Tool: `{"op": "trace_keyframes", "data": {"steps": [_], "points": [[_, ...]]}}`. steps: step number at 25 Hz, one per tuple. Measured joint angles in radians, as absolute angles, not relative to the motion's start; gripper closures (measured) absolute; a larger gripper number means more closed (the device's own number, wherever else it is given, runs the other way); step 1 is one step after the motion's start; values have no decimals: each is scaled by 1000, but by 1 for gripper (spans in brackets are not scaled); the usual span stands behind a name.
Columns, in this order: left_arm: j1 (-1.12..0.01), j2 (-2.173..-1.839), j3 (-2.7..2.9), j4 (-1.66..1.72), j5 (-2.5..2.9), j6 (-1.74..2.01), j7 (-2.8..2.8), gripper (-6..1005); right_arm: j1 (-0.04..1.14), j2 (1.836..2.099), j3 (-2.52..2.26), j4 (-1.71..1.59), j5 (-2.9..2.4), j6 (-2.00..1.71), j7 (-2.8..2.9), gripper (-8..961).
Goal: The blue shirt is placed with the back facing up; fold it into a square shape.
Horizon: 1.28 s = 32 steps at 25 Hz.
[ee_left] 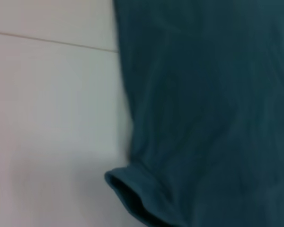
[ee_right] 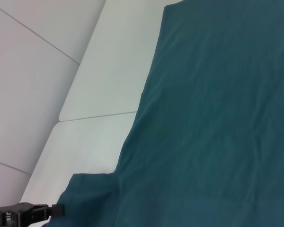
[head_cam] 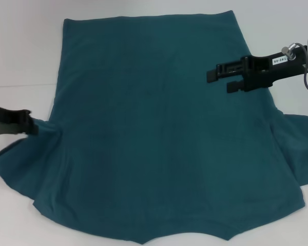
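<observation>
- Head view: the blue shirt [head_cam: 159,133] lies spread flat on the white table [head_cam: 20,46], plain side up, no print showing. The left gripper [head_cam: 31,126] sits at the shirt's left sleeve, its jaws closed on a pinch of the fabric. The right gripper [head_cam: 218,77] hovers over the shirt's right side, jaws apart; a small white label on its body is too small to read.
- Left wrist view: the shirt's side edge lies against the table, and a rolled sleeve opening [ee_left: 132,194] is held up off it.
- Right wrist view: the shirt [ee_right: 217,123] covers the table [ee_right: 94,85]; the left gripper [ee_right: 57,211] meets the sleeve's edge.
</observation>
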<state>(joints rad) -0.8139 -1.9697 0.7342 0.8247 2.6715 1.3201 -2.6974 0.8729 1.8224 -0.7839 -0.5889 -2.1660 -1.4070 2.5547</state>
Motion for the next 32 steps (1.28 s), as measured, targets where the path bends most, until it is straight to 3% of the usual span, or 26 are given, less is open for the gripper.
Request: {"op": "trace_keyframes", "data": {"steps": [11,17,32], "points": [[-891,-2059,774,808,2668,1277,-2724,992,875,1824,-785,-586,-2166,-1401,2547,37],[-909,-2080,772,796,2662,1232,-2744,982,876,1825,-785,-587,-2166,-1401,2547,37],[-953,-2083,763,624,2622,1048,-2782,957,877,1827,-785,-587,-2166,-1401,2546,37]]}}
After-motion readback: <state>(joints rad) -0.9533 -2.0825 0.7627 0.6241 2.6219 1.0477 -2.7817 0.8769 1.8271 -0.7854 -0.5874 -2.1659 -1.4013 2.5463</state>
